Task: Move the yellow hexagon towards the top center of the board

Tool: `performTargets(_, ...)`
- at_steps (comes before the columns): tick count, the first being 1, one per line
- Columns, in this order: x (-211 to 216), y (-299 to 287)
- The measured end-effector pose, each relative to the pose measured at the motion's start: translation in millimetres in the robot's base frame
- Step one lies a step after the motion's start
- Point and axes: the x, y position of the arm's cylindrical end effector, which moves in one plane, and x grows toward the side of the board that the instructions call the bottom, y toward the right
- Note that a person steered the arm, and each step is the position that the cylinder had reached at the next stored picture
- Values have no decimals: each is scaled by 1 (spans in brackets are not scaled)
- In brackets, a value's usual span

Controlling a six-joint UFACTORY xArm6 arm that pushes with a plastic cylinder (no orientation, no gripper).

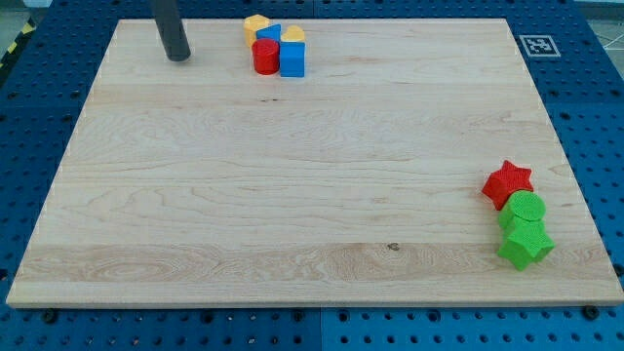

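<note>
Sitting at the wooden bench's [292, 175] top edge, left of centre, the yellow plastic hexagon [256, 25] touches a blue block [269, 34], so my tip [177, 57], clawless, risks dragging neighbours rightward.

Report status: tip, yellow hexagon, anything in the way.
My tip left of top cluster, apart. Yellow hexagon at top edge, touching blue block. Nothing between.
</note>
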Motion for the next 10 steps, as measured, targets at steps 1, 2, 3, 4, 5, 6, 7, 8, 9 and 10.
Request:
performTargets(1,-11,8)
performTargets(2,-16,24)
performTargets(3,-21,47)
performTargets(4,-28,67)
performTargets(5,-38,78)
performTargets(6,-46,80)
performTargets(7,-46,80)
performTargets(8,-46,80)
performTargets(9,-46,80)
performTargets(10,-46,94)
